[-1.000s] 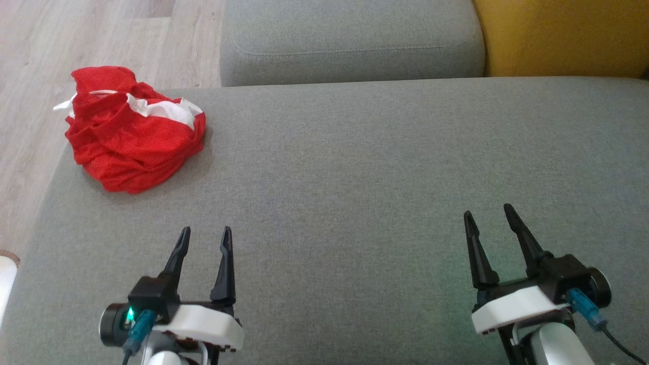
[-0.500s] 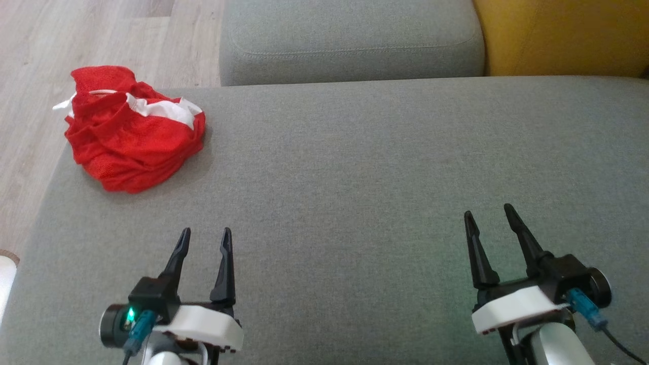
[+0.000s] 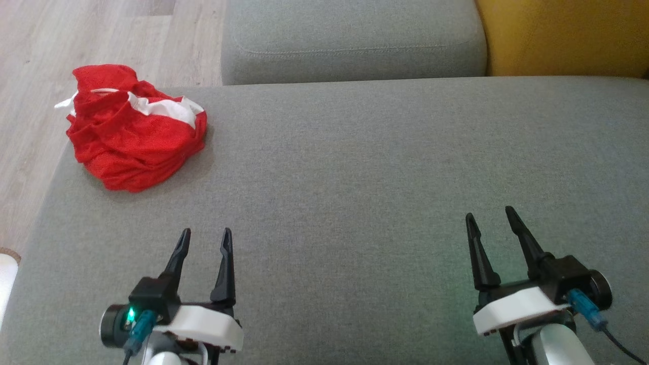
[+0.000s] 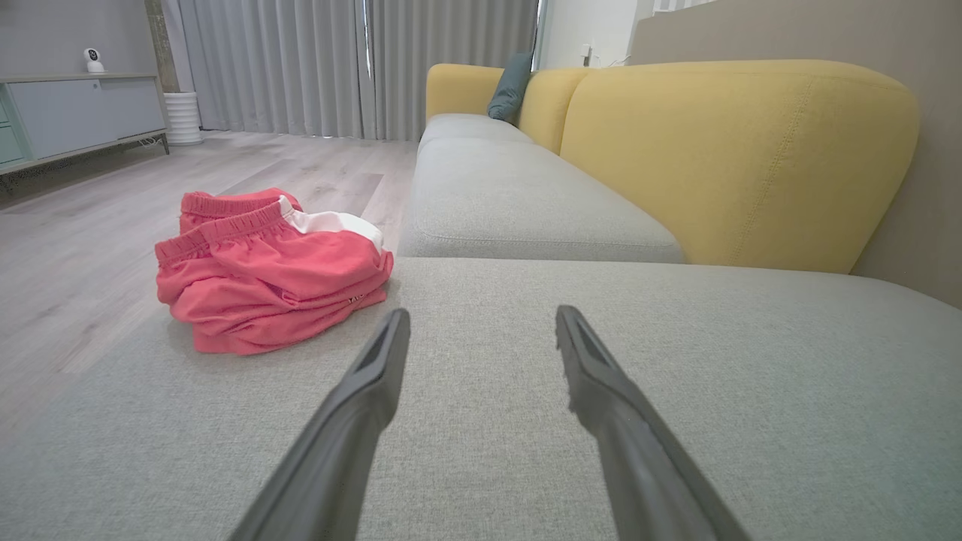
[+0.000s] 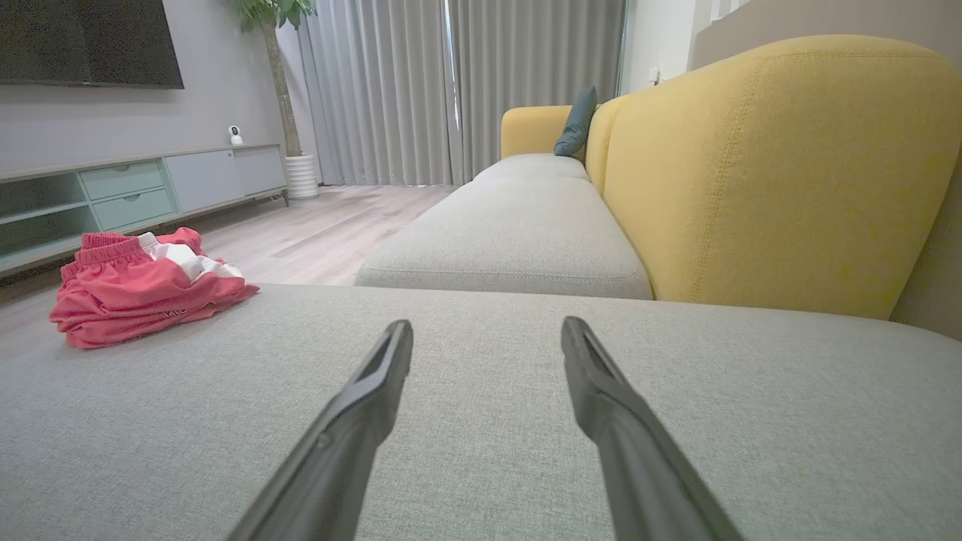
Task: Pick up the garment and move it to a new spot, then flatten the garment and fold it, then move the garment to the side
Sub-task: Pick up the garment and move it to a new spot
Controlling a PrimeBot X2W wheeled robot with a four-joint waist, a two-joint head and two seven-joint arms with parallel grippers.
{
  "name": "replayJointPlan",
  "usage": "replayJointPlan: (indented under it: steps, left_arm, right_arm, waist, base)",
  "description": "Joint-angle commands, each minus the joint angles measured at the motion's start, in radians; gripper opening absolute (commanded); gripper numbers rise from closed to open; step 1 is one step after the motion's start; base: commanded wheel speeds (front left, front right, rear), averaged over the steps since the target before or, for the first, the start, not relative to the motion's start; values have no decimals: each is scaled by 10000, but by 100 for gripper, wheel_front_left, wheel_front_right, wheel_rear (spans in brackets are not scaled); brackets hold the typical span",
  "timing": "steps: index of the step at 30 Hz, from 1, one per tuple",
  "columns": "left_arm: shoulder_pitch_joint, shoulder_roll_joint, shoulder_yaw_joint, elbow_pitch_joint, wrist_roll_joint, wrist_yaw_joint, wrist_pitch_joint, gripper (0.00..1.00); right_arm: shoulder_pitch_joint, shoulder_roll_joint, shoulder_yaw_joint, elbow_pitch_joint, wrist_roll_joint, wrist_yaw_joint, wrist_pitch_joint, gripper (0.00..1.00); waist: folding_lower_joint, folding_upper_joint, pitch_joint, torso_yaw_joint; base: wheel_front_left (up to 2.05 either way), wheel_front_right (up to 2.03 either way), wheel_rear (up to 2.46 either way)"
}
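Note:
The garment (image 3: 133, 129) is a crumpled red pair of shorts with a white panel, lying at the far left corner of the grey cushion (image 3: 355, 177). It also appears in the left wrist view as the garment (image 4: 263, 274) ahead and to the left, and in the right wrist view as the garment (image 5: 143, 289) far to the left. My left gripper (image 3: 205, 233) hovers open near the cushion's front, well short of the garment. My right gripper (image 3: 491, 214) stands open at the lower right, with nothing between its fingers.
A second grey seat cushion (image 3: 352, 40) lies beyond the first, with a yellow backrest (image 3: 563, 35) at the right. Wooden floor (image 3: 30, 76) drops off along the cushion's left edge. A low cabinet (image 5: 113, 195) stands across the room.
The whole head view has shifted very slightly, so the camera moved. Both grippers and the garment stay where they were.

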Motion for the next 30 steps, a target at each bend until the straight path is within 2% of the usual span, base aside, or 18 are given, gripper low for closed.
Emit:
replayJointPlan:
  steps: [1, 8, 15, 30]
  left_arm:
    - [-262, 83, 257, -292, -45, 74, -122, 100]
    - [-318, 83, 189, -226, -90, 37, -122, 100]
    - [-359, 83, 219, -198, -105, 5, -122, 100]
    - [-330, 83, 399, -332, -75, -25, -122, 100]
  right_arm:
    - [-539, -79, 172, -236, 47, 75, -111, 100]
    - [-562, -79, 84, -21, 73, 75, -111, 100]
    - [-562, -79, 16, 106, 158, 75, -111, 100]
    - [-509, -79, 100, -23, 245, 75, -111, 100]
  waist:
    - [0, 0, 0, 7]
    - [0, 0, -4, 227]
    - [0, 0, 4, 859]
    - [0, 0, 29, 3325]
  base:
    - [0, 0, 0]
    - [0, 0, 0]
    - [0, 0, 0]
    - [0, 0, 0]
